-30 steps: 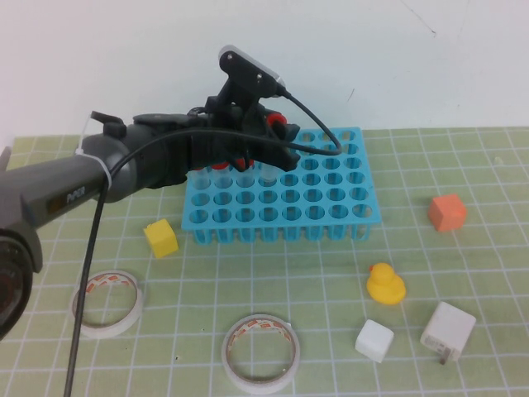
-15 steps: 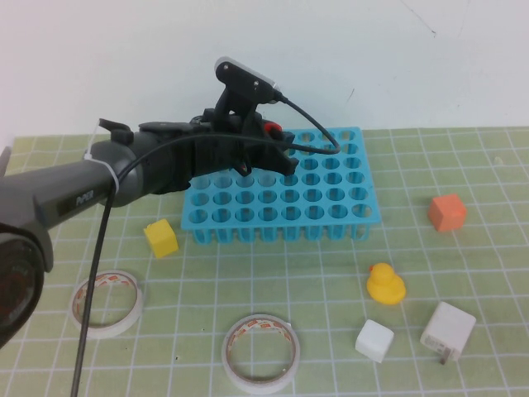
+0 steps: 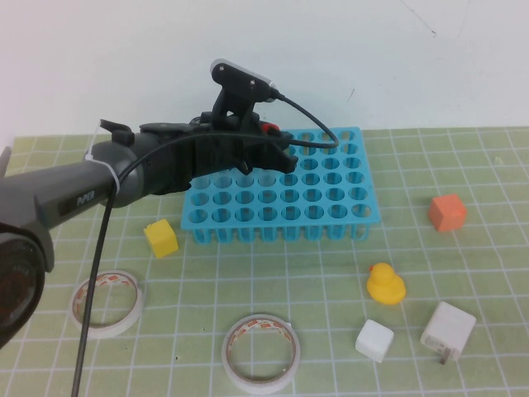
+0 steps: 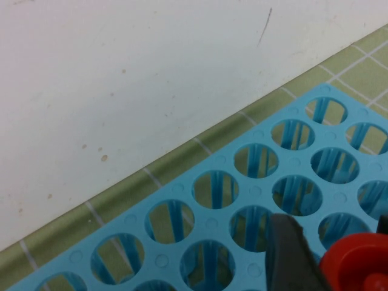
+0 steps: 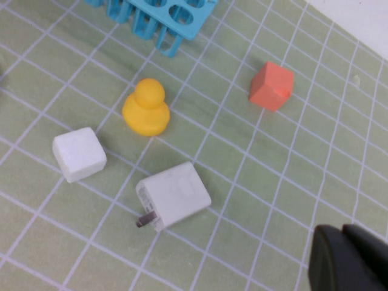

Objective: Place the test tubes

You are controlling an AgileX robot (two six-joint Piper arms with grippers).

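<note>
Here, left gripper [image 3: 274, 150], tube [image 4: 354, 262] over rack [image 3: 331, 195], right gripper [image 5: 344, 244] over mat [image 5: 254, 159]

Glossy blue plastic rack [image 3: 281, 198], matt green mat [image 3: 331, 273].

In the high view the left gripper [image 3: 279, 150], over the blue plastic tube rack [image 3: 331, 190], is mostly hidden behind its own wrist and camera mount. Of the red-capped test tube [image 4: 357, 267] beside it, only the cap shows, cut off at the left wrist view's edge. The right gripper [image 5: 348, 259], fingers pressed together above the green gridded counter [image 5: 254, 182], shows only as dark tips cut off by its wrist view's corner.
</note>
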